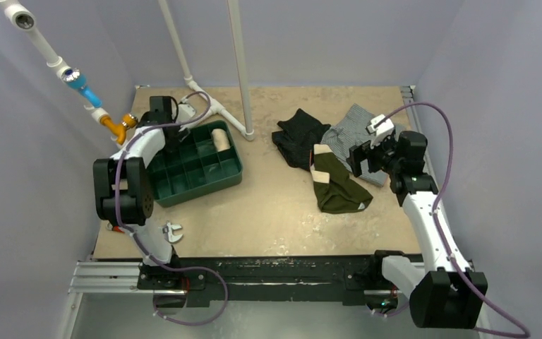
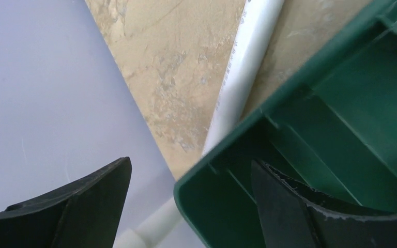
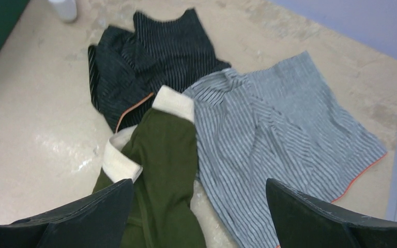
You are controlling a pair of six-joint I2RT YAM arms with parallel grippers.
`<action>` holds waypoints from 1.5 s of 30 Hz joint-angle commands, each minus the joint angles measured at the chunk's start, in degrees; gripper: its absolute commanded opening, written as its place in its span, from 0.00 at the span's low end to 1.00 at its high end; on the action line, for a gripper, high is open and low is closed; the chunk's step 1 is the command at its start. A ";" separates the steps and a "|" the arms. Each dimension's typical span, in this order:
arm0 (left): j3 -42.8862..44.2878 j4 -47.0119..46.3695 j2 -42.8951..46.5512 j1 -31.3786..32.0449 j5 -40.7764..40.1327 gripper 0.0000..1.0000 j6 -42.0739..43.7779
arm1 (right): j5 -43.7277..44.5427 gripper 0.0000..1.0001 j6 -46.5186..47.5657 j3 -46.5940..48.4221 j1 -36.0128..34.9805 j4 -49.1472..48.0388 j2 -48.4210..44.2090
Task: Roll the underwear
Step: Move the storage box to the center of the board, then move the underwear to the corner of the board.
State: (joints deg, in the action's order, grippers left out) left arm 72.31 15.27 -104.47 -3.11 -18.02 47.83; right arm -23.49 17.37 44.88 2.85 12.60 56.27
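The dark olive-green underwear (image 1: 340, 187) lies crumpled and unrolled on the table, right of centre, with its cream waistband (image 1: 322, 152) folded at the far end. In the right wrist view the underwear (image 3: 166, 155) is below and between my fingers. My right gripper (image 1: 364, 159) (image 3: 199, 184) hovers just right of it, open and holding nothing. My left gripper (image 1: 172, 138) (image 2: 191, 163) is far off at the left, open, its fingers on either side of a corner of the green tray (image 2: 227, 155). It grips nothing.
The green divided tray (image 1: 229, 176) holds a cream roll (image 1: 219, 139). A black striped garment (image 1: 298, 134) (image 3: 150, 57) and a grey striped garment (image 1: 353, 127) (image 3: 284, 129) lie beside the underwear. White pipes (image 1: 215, 106) (image 2: 243, 77) stand behind the tray. Walls close in on both sides.
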 commanded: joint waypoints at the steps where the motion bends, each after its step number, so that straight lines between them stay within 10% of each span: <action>1: 2.10 8.61 12.07 -0.41 11.22 0.86 -14.81 | 2.27 0.99 9.26 3.76 -3.67 7.90 4.26; 11: -7.66 20.32 34.14 -0.18 42.56 0.96 -30.85 | 4.29 0.94 15.04 1.56 -13.98 8.81 15.41; 19: -13.25 23.09 41.38 0.27 42.16 0.96 -29.77 | 6.00 0.80 16.13 6.48 -18.89 6.81 33.90; 30: -15.92 23.98 46.81 0.33 40.24 0.96 -28.75 | 1.50 0.00 22.11 9.44 -25.83 24.58 27.28; 39: -15.28 23.73 47.54 0.36 39.91 0.96 -29.25 | 3.00 0.00 17.61 17.18 -43.74 30.39 23.13; 45: -15.09 25.14 48.80 0.39 39.78 0.96 -29.55 | 20.60 0.61 10.06 21.52 -44.80 15.85 27.81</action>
State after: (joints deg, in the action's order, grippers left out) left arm 56.36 40.16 -57.74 -2.87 21.76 19.00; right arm -16.47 32.73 62.85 -42.74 38.87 81.34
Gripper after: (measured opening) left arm 0.959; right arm 0.513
